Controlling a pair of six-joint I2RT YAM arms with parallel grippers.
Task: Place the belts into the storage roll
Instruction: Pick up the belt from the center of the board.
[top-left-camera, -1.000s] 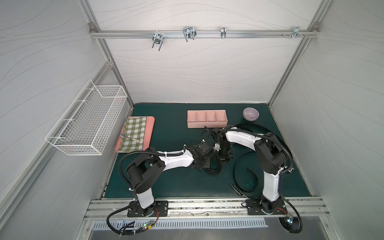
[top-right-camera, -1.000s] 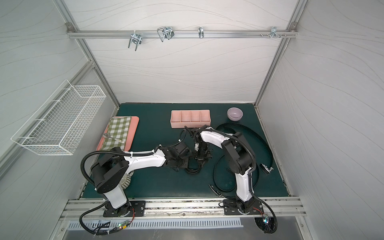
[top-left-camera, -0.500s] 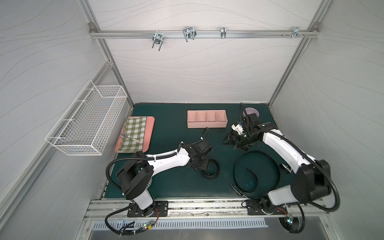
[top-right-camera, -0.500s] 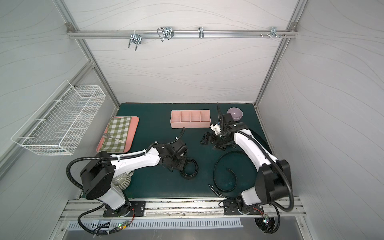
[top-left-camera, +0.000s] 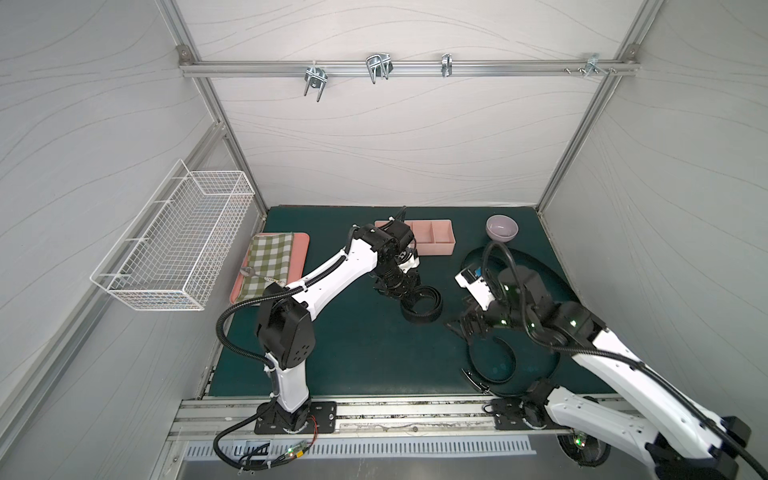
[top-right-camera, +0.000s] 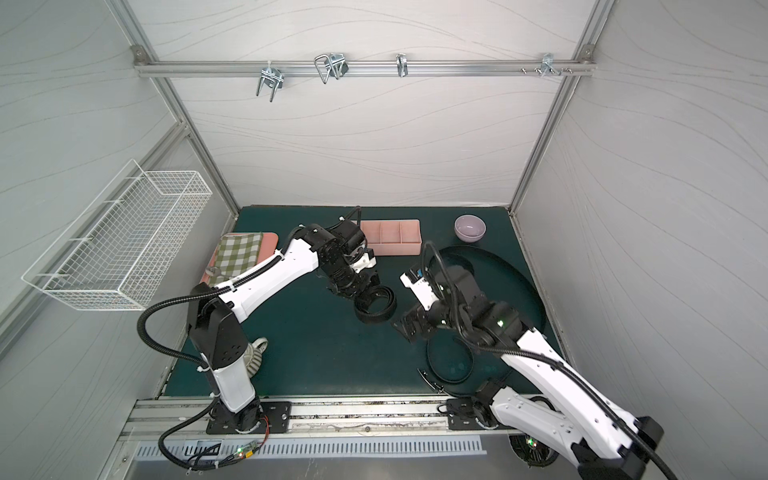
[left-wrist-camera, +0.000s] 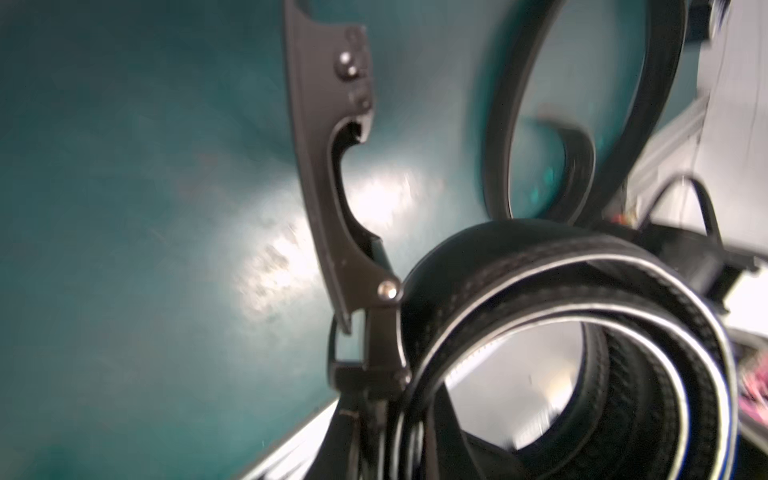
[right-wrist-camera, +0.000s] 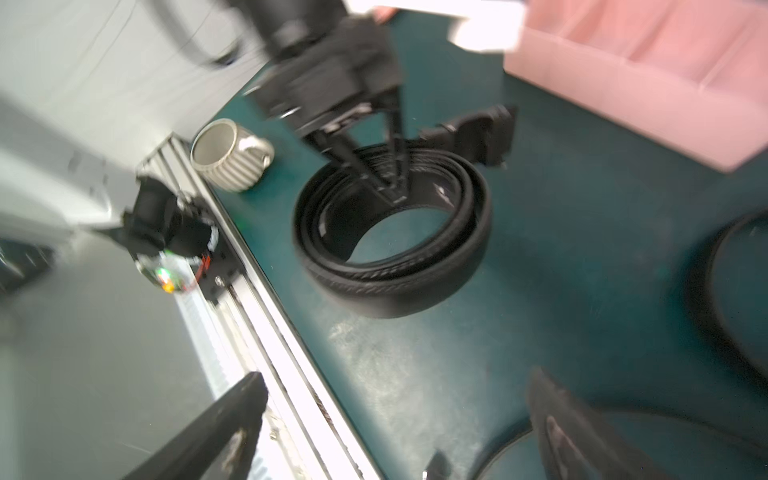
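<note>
Green mat (top-left-camera: 353, 353), storage roll (top-left-camera: 436, 248), loose belts (top-left-camera: 514, 359), bowl (top-left-camera: 502, 227), pink tray (top-left-camera: 301, 249)

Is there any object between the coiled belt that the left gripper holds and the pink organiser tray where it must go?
Nothing visible lies on the mat between the coiled belt, pinched by the left gripper, and the storage roll. Only the left arm's wrist overhangs the roll's end nearer the checked cloth; the rest of it looks empty.

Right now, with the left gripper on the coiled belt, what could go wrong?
The left gripper pinches only one side of the coiled belt, so the loose windings may spring apart in transit. The coil looks wider than a compartment of the storage roll, so it may catch on a divider. The open right gripper sits close by; the arms could clash.
</note>
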